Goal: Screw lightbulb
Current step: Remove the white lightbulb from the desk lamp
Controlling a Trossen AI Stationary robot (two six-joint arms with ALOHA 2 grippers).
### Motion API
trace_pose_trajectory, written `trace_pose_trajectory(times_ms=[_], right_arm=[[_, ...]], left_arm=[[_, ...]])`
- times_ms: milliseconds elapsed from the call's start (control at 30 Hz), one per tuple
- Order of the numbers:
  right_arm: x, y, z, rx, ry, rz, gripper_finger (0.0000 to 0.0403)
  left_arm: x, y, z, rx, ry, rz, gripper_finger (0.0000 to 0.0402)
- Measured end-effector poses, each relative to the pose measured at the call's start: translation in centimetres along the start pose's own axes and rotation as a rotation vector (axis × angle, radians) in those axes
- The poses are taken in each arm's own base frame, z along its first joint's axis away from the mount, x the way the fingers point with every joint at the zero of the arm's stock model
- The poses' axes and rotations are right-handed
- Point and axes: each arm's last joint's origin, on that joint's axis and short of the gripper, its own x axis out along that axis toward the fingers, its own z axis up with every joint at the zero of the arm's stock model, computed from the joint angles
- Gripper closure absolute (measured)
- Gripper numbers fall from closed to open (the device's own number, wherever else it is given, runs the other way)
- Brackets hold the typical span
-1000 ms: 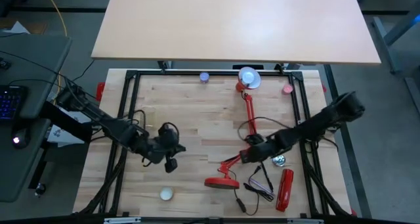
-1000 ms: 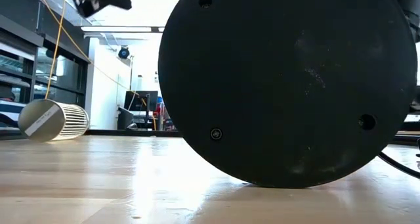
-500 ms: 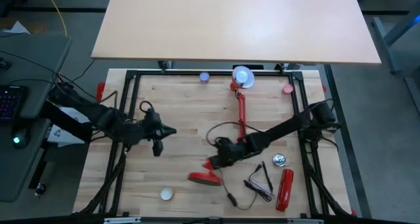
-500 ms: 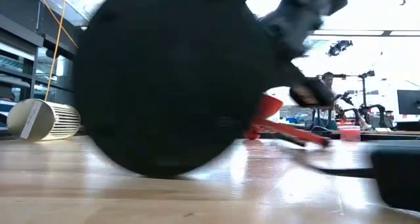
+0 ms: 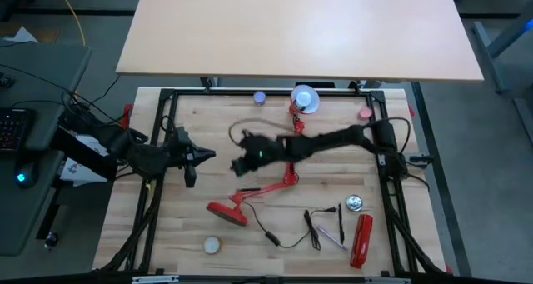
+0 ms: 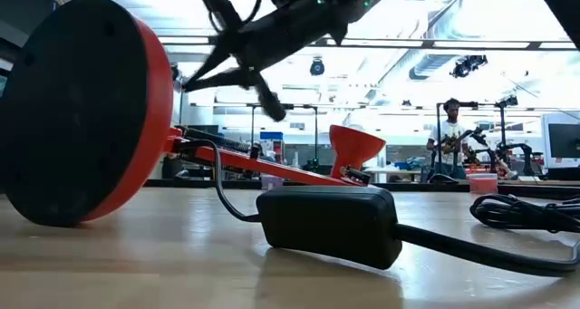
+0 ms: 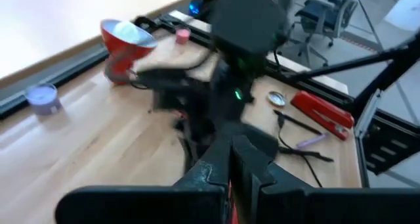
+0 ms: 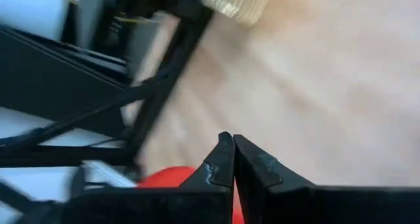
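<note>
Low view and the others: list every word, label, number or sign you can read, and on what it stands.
None can be read.
The red stapler, the lamp base and the black power adapter show no legible print.
Screens in the room behind are too blurred.

This is a robotics lab or engineering workshop. The butcher-block work table (image 5: 216,126) sits inside a black metal frame (image 5: 163,101) that carries two dark robot arms, with a larger pale bench (image 5: 291,34) behind it. The low view looks into a wide open room with bright ceiling strip lights (image 6: 507,46), desks with monitors (image 6: 562,132), more equipment stands (image 6: 503,119) and a person (image 6: 449,132) at work in the distance. An office chair (image 7: 321,20) and a keyboard (image 5: 12,130) stand nearby.
</note>
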Motion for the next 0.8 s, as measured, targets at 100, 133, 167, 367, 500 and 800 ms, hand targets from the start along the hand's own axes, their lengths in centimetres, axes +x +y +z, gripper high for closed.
trace_pose_trajectory(times_ms=[100, 133, 167, 367, 500, 800], right_arm=[[-4.1, -0.2, 3.1, -0.112, 0.025, -0.161, 0.0403], [-5.9, -0.3, 4.0, -0.148, 0.027, -0.228, 0.0403], [-7.7, -0.5, 4.8, -0.174, 0.031, -0.284, 0.0403], [-16.1, -5.3, 6.9, -0.158, 0.078, -0.568, 0.0403], [-17.5, -9.6, 5.8, -0.071, 0.111, -0.536, 0.0403], [-15.6, -13.3, 4.4, -0.107, 0.148, -0.413, 0.0403]], left_arm=[[-0.1, 0.1, 0.2, 0.011, -0.016, 0.005, 0.0401], [-0.1, 0.1, 0.1, 0.014, -0.015, 0.006, 0.0402], [0.0, 0.0, 0.1, 0.018, -0.012, 0.009, 0.0401], [1.9, -1.1, -0.8, 0.036, 0.006, 0.077, 0.0401], [4.9, -3.6, -1.6, 0.029, 0.027, 0.025, 0.0401], [15.6, -8.3, -5.4, 0.206, 0.288, -0.149, 0.0401]])
